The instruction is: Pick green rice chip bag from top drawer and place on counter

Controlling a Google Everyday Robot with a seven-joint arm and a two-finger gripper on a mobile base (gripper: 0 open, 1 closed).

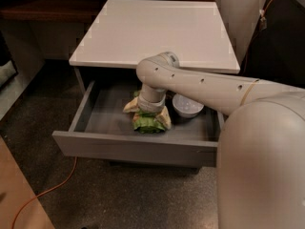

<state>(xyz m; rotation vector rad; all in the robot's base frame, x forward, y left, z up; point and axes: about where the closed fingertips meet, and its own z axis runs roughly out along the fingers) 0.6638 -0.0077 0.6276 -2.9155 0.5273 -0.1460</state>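
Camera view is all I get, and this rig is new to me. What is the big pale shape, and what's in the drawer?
The pale tube is the robot's single arm, reaching in from its rounded body at lower right. The camera looks down from above. The top drawer stands pulled out beneath the white counter. Inside lie the green rice chip bag and a white bowl. The gripper is down in the drawer, right on the bag; it does not grip it yet.
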